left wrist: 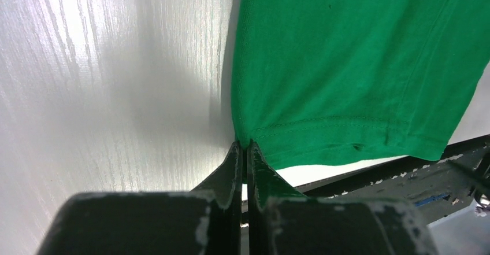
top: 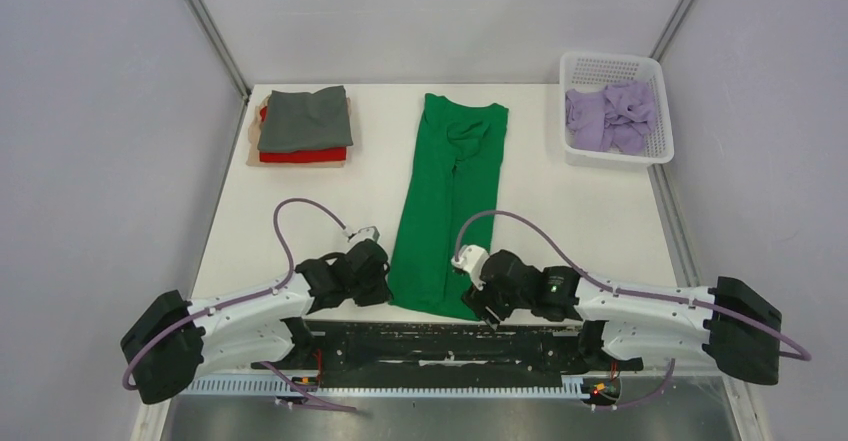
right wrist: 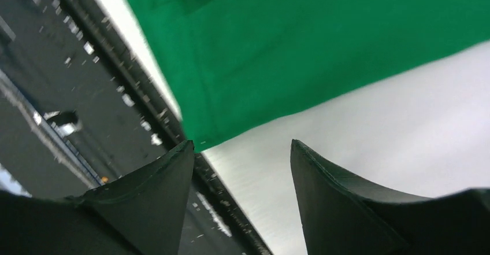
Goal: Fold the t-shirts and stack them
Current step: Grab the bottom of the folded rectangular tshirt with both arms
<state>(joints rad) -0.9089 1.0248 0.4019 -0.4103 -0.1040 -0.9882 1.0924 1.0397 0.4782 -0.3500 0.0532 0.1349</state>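
A bright green t-shirt [top: 448,201] lies folded into a long strip down the middle of the table, collar at the far end. My left gripper [left wrist: 245,145] is shut on the near left corner of the green t-shirt's [left wrist: 358,64] hem. At the near right corner of the green t-shirt [right wrist: 300,41], my right gripper [right wrist: 242,145] stands open with nothing between its fingers, its left fingertip just short of the cloth. Folded dark grey [top: 305,118], red [top: 303,155] and tan t-shirts are stacked at the far left. A lilac t-shirt [top: 610,116] lies crumpled in the basket.
A white mesh basket [top: 660,151] stands at the far right of the table. The table's near edge and the black mounting rail [top: 450,346] lie just under both grippers. Grey walls close in on the left, right and back.
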